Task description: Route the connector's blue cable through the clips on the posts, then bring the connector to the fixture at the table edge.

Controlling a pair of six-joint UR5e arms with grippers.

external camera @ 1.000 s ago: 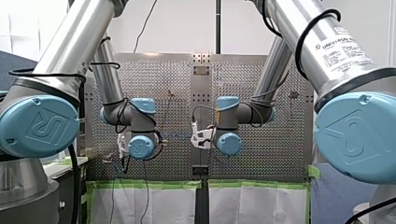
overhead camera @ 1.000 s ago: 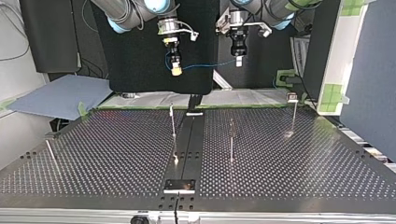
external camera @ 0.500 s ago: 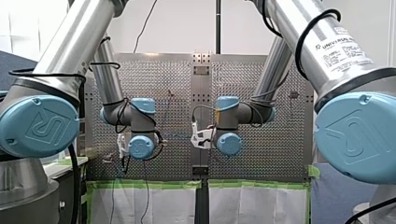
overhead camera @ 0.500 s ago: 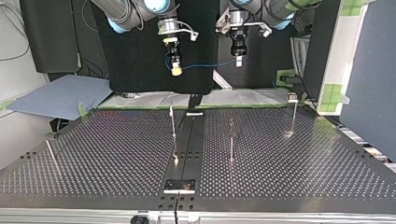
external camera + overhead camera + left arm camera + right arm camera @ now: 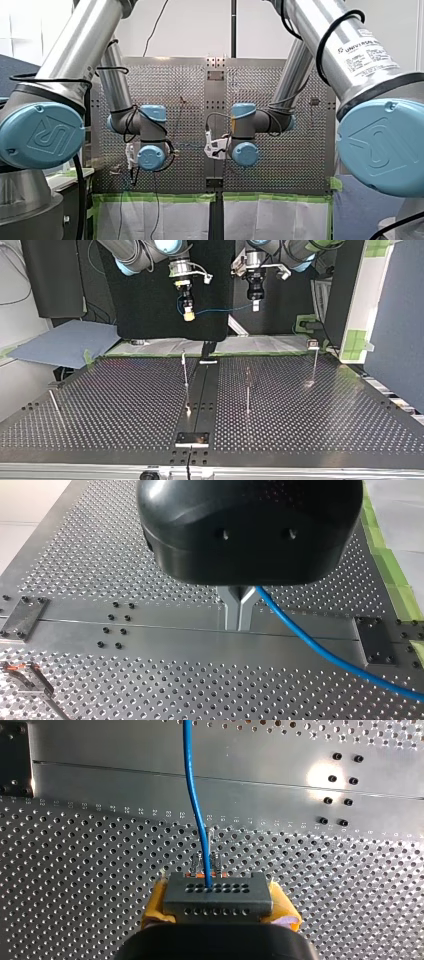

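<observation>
Our right pincer (image 5: 218, 912) is clamped on the grey connector (image 5: 218, 895), with its yellow pads (image 5: 155, 907) pressed against both ends of the housing. The blue cable (image 5: 195, 810) leaves the connector's face and runs ahead over the bench's (image 5: 100, 930) central metal strip (image 5: 150, 780). Our left pincer (image 5: 239, 625) has its metal fingers (image 5: 231, 611) closed tight together on that cable, which trails off to one side beneath it.

In the top view both pincers hang in the air well above the bench, near the edge on the arms' side, and the cable sags slightly between them. The upright posts (image 5: 185, 371) stand lower down, well apart from the cable. A flat bolted plate sits at the middle of the opposite edge, far from the connector.
</observation>
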